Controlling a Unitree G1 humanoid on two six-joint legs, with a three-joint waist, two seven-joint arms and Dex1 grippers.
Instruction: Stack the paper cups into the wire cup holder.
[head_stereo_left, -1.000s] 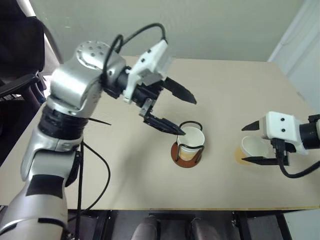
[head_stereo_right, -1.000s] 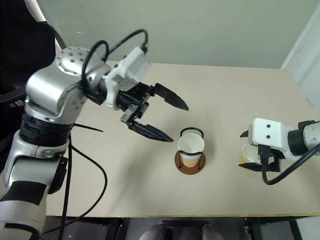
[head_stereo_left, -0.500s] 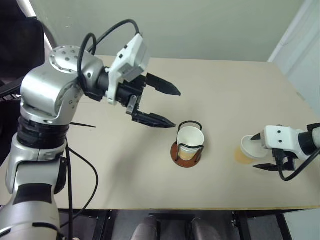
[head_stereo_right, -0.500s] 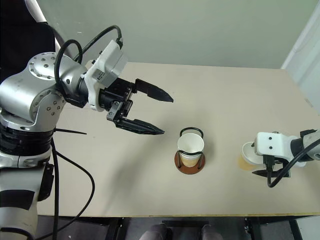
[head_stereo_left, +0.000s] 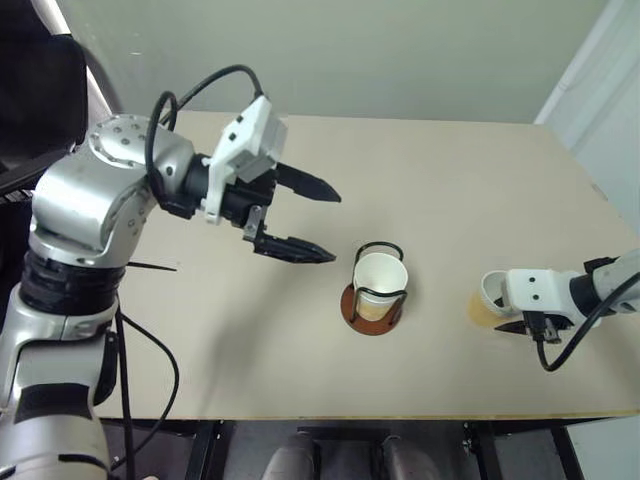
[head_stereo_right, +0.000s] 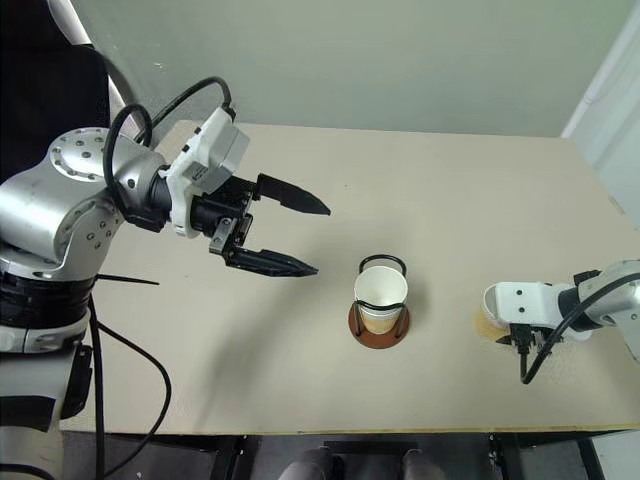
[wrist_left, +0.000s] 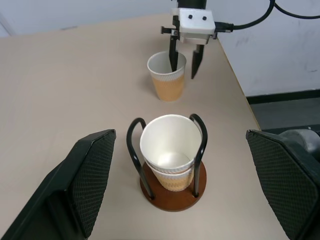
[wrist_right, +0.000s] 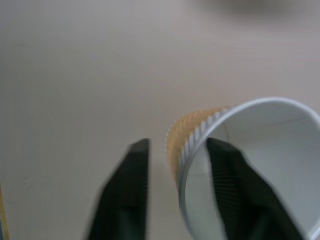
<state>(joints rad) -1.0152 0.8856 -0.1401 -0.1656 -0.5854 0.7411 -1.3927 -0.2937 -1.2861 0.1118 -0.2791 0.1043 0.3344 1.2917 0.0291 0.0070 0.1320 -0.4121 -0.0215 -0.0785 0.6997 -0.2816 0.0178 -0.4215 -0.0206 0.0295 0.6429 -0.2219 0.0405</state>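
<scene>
My right hand (wrist_left: 182, 54) is down at a paper cup (wrist_left: 167, 77) standing near the right edge of the surface (head_stereo_left: 450, 190), with one finger (wrist_right: 227, 170) inside the cup and the other (wrist_right: 131, 180) outside, a gap still showing between the outer finger and the cup wall. Nearer the middle stands the wire cup holder (head_stereo_left: 373, 305) with stacked paper cups (head_stereo_left: 380, 283) in it. My left hand (head_stereo_left: 315, 220) hangs over the surface to the left of the holder, its fingers wide apart and holding nothing.
</scene>
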